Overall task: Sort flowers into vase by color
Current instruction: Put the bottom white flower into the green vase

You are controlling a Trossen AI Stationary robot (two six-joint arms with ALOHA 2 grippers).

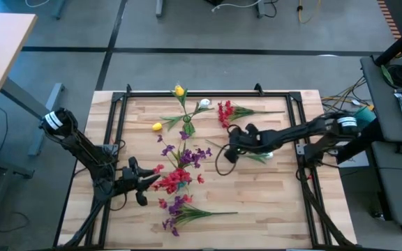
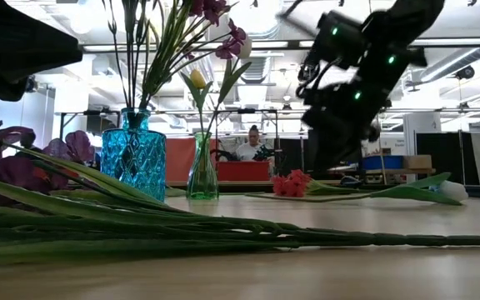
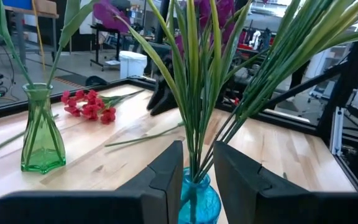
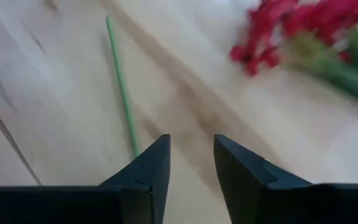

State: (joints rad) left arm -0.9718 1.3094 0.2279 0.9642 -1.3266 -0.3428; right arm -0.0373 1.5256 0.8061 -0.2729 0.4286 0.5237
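A blue glass vase (image 2: 133,154) holds purple flowers (image 1: 187,157) on green stems. A green glass vase (image 2: 202,175) holds yellow buds (image 1: 179,90) and a white bud (image 1: 204,104). A red flower (image 1: 225,111), a purple flower (image 1: 180,209) and a white-bud stem (image 1: 260,157) lie flat on the table. My left gripper (image 1: 149,183) is open, level, close to the blue vase (image 3: 199,199); its fingers stand on either side of the stems (image 3: 194,143) above the neck. My right gripper (image 1: 230,145) is open, hovering over a thin green stem (image 4: 123,93), and the red cluster (image 4: 291,25) lies beyond it.
Red clusters (image 1: 175,180) show close to the blue vase from above; whether they stand in it cannot be told. A black frame (image 1: 208,93) rims the wooden table. The long leaves (image 2: 223,233) of the lying purple flower stretch along the near edge. A person sits in the room beyond.
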